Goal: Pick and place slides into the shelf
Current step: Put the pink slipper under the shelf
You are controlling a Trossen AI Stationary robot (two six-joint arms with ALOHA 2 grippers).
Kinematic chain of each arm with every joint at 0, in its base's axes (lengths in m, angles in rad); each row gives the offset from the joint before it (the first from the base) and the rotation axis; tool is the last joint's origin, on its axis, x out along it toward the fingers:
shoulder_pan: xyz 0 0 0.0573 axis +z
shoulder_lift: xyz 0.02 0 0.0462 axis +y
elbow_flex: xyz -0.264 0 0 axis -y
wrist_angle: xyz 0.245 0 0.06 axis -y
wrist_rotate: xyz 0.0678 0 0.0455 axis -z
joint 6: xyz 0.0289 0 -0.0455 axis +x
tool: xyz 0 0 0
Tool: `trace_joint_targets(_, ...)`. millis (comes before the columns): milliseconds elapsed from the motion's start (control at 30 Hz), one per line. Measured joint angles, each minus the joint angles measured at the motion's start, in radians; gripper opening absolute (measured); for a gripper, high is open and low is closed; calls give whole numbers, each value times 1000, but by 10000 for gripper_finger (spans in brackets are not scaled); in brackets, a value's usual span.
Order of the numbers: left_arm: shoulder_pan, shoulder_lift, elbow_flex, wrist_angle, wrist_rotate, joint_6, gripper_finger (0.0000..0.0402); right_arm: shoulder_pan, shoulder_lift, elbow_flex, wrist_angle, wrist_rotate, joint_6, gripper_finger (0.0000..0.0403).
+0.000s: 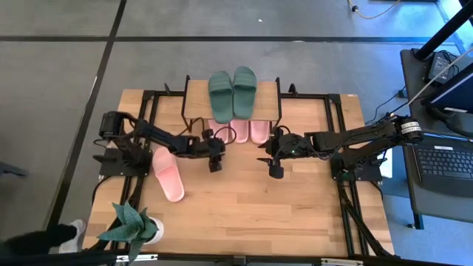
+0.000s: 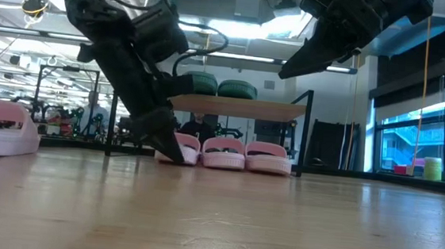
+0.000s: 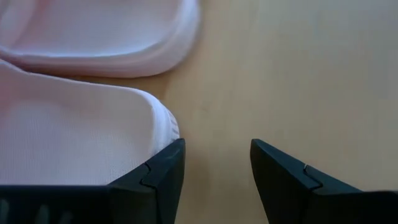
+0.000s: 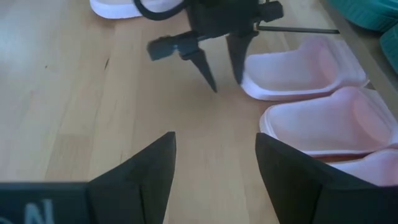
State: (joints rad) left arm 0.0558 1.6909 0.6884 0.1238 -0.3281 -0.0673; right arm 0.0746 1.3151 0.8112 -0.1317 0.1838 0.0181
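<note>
The shelf (image 1: 196,100) stands at the table's far edge, and the dark green pair (image 1: 233,92) lies on its plank. Three light pink slides (image 2: 224,152) rest side by side on the table beneath it. Another pink slide (image 1: 168,174) lies sole-down toward the table's left. My left gripper (image 1: 214,164) is open, pointing down at the tabletop just near of the leftmost slide under the shelf (image 4: 298,74). My right gripper (image 1: 275,171) is open and raised above the table (image 2: 290,70), right of the left one. My left gripper has one finger (image 3: 165,168) standing right beside the near end of the leftmost pink slide (image 3: 155,124), which lies outside the gap on the table. Whether the finger touches it, I cannot tell. Nothing is between the fingers.
A potted plant (image 1: 133,225) stands at the table's near left corner. A laptop (image 1: 443,166) sits on a stand off the right side. Bare wood stretches across the table's middle and near part.
</note>
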Motion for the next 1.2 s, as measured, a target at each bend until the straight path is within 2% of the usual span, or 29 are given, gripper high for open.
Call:
trace_joint_targets(233,39,0,0,0,7,18,174,0,0,0,1,0,0,221)
trace_joint_targets(433,27,-3,0,0,78,19,174,0,0,0,1,0,2,221)
trace_joint_targets(533,9,-20,-1,0,132,21,174,0,0,0,0,0,3,221)
trace_joint_targets(633,-14,-64,-1,-10,233,27,174,0,0,0,-1,0,3,221)
trace_joint_targets(733,-42,-142,-1,-54,323,35,174,0,0,0,-3,0,3,221)
trace_joint_targets(800,-68,-211,-1,-117,338,48,174,0,0,0,-4,0,3,221)
trace_joint_targets(900,-113,-324,-1,-228,293,37,174,0,0,0,-5,0,1,221)
trace_joint_targets(1100,-223,-524,-1,-501,44,-91,174,0,0,0,-4,0,0,221)
trace_joint_targets(1200,-264,-595,-1,-632,-27,-169,174,0,0,0,0,5,0,221)
